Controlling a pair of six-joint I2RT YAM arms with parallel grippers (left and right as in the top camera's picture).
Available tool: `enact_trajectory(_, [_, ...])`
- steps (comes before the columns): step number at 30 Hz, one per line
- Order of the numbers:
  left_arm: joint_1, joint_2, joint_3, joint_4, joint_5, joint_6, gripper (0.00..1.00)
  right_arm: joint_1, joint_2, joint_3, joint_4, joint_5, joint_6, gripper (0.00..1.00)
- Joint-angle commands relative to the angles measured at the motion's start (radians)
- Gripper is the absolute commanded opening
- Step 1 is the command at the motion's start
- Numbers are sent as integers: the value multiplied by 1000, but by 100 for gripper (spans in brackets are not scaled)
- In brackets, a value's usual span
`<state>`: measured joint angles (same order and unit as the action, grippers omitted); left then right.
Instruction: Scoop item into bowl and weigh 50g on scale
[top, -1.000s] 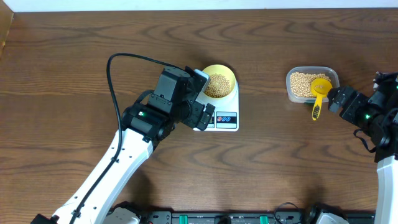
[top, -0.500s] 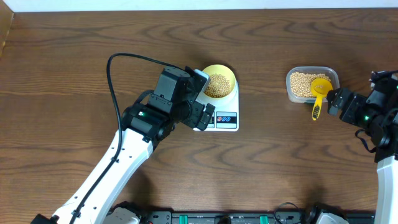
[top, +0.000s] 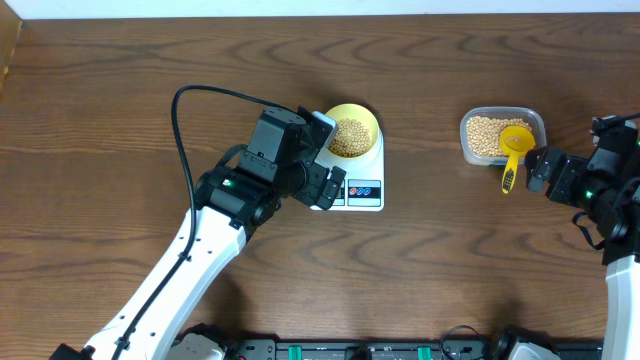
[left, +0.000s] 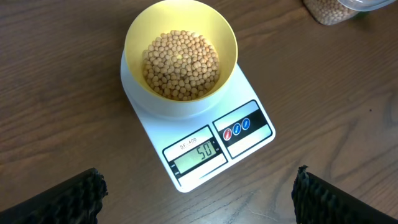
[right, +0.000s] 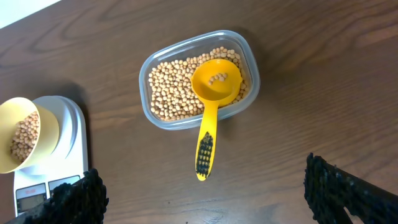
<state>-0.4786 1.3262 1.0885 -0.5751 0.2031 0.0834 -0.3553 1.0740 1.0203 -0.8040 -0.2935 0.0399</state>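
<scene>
The pale yellow bowl (top: 352, 131) (left: 180, 59) holds tan beans (left: 181, 65) and stands on the white scale (top: 360, 182) (left: 214, 140). The scale's display reads 50. My left gripper (top: 325, 187) (left: 198, 199) is open and empty, above the scale's left edge. The clear tub (top: 502, 136) (right: 198, 78) holds more beans, and the yellow scoop (top: 514, 150) (right: 211, 106) rests in it with its handle over the rim. My right gripper (top: 543, 168) (right: 202, 199) is open and empty, near the scoop handle's end, apart from it.
The left arm's black cable (top: 190, 100) loops above the table at left. The bowl and scale also show at the left edge of the right wrist view (right: 43, 137). Dark wooden table all round.
My right gripper has turned slightly in place. The left arm, bowl and scale have not moved.
</scene>
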Motion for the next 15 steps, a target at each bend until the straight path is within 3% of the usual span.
enact_trajectory(1, [4, 0, 3, 1, -13, 10, 98, 3, -9, 6, 0, 6, -19, 99])
enact_trajectory(15, [4, 0, 3, 1, -13, 10, 98, 39, -81, -5, 62, -4, -71, 99])
